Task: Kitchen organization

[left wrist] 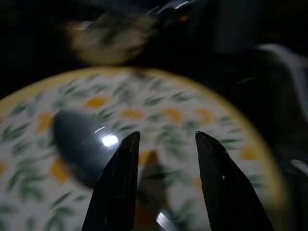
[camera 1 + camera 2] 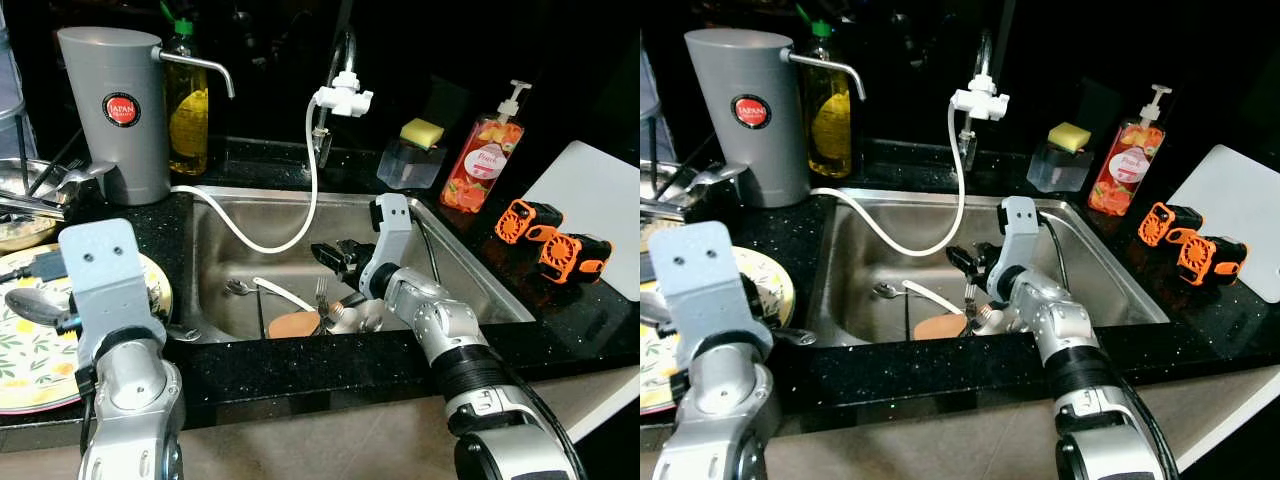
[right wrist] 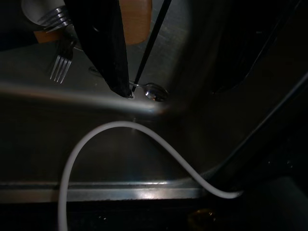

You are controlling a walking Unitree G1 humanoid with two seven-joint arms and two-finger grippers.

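Observation:
My left gripper [image 1: 167, 135] hangs open just above a yellow-rimmed floral plate [image 2: 30, 370] on the counter left of the sink. A metal spoon [image 1: 79, 144] lies on that plate under its fingers. My right gripper [image 2: 335, 257] is held nearly level above the steel sink [image 2: 460, 280]. One of its black fingers [image 3: 103, 43] shows beside a thin dark stick, but its grip is hidden. On the sink floor lie a fork [image 2: 321, 292], a small spoon [image 2: 237, 288], a white handle [image 2: 283, 295] and a brown wooden piece [image 2: 293, 324].
A white hose [image 2: 300, 215] loops from the faucet [image 2: 340, 95] into the sink. A grey water jug [image 2: 115, 110] and an oil bottle [image 2: 187, 105] stand back left. A sponge holder [image 2: 415, 150], soap pump [image 2: 482, 160], orange gadgets [image 2: 555, 240] and white board [image 2: 595, 200] sit right.

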